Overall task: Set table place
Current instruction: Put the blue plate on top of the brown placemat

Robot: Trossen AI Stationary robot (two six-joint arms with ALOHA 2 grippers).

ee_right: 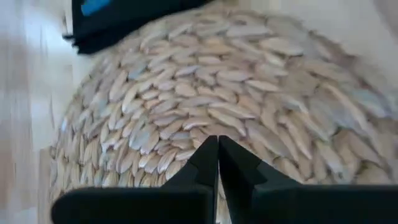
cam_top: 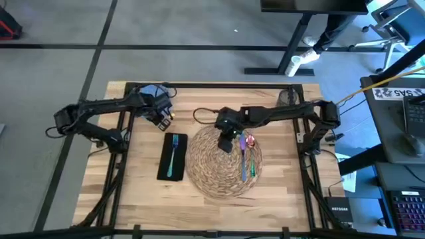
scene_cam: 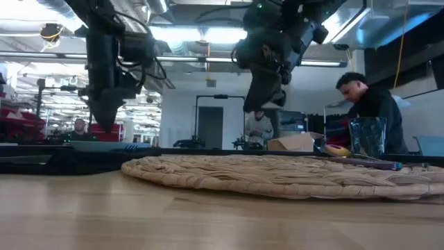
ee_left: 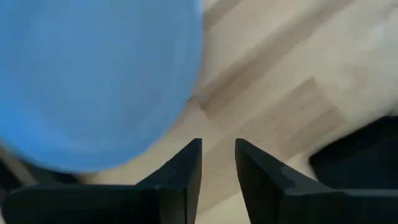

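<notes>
The wooden desk point(cam_top: 279, 192) carried a big round woven placemat point(cam_top: 212, 174) near its middle; just beside the mat, on the left arm's side, a black napkin point(cam_top: 164, 169) lay flat with a teal fork point(cam_top: 174, 154) on top of it, lengthwise; on the placemat itself, toward the right arm's side, some cutlery with colourful handles point(cam_top: 246, 158) was lying (pink, green and blue parts could be seen, but single pieces I could not separate). The right hand point(cam_top: 226, 143) hung above the far part of the placemat, close to the cutlery but apart from it; in the right wrist view its two fingers point(ee_right: 202, 163) were pressed together with nothing between them, and the woven straw filled the picture below them. The left hand point(cam_top: 163, 120) was near the far left corner of the desk, just beside a pale blue plate point(cam_top: 151, 93) that was partly hidden by the arm; in the left wrist view its fingers point(ee_left: 186, 169) stood a little apart, with only bare wood in the narrow gap, and the plate point(ee_left: 93, 81) was beside them, not gripped. A small cup point(cam_top: 287, 97) stood near the far right corner of the desk; in the low view a person point(scene_cam: 371, 104) was in the room behind it.
</notes>
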